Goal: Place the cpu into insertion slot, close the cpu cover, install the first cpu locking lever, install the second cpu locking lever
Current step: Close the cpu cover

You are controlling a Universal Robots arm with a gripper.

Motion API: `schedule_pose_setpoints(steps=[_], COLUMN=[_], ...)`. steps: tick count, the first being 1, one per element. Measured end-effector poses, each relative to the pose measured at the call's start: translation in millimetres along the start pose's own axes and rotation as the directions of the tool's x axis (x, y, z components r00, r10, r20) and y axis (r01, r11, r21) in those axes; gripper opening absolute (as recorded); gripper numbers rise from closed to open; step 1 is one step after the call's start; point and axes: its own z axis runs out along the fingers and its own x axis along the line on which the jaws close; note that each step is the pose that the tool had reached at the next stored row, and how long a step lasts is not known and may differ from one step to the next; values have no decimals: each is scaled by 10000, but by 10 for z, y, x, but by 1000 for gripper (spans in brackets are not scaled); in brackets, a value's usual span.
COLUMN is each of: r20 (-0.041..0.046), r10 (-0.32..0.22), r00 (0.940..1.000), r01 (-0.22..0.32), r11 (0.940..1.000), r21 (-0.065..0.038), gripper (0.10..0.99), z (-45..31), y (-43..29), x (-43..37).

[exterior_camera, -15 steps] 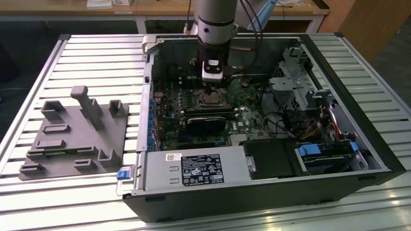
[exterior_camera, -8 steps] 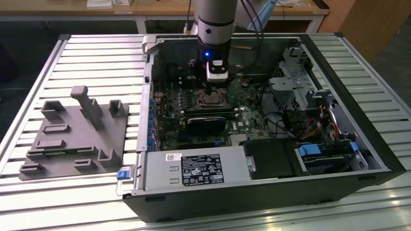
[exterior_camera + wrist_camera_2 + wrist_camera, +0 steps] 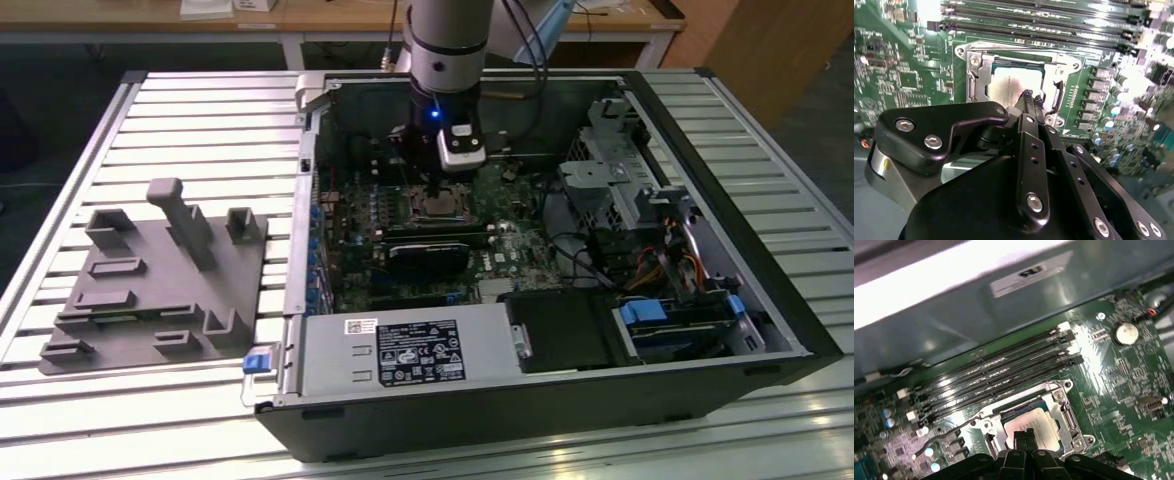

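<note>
The cpu [image 3: 1004, 87] – seated – lies just under the tool [image 3: 1029, 96].

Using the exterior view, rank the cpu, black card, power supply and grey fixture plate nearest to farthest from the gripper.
1. cpu, directly under the gripper.
2. black card, next to it, nearer the camera.
3. power supply, at the near edge of the case.
4. grey fixture plate, outside the case, on the exterior view's left.

In the second wrist view the claw [image 3: 1031, 98] hides one side of the cpu [image 3: 1004, 87] and the edge of the insertion slot [image 3: 976, 82] beside the cpu; contact cannot be judged.
</note>
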Motion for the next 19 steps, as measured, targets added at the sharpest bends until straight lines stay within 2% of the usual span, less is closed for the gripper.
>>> schedule_pose_setpoints(steps=[5, 10, 12, 14, 16, 19], r20=[-9, -14, 12, 78, 163, 246], r10=[-880, -1787, -2054, -2117, -2129, -2135], r00=[9961, 9839, 9787, 9773, 9769, 9766], r01=[880, 1787, 2054, 2117, 2127, 2125], r11=[9961, 9839, 9787, 9773, 9771, 9765], r21=[7, 6, 3, 23, 96, 369], gripper=[106, 106, 106, 106, 106, 106], z=[3, 7, 9, 9, 9, 9], y=[0, 0, 0, -1, -4, -8], x=[0, 0, 0, 2, 9, 18])
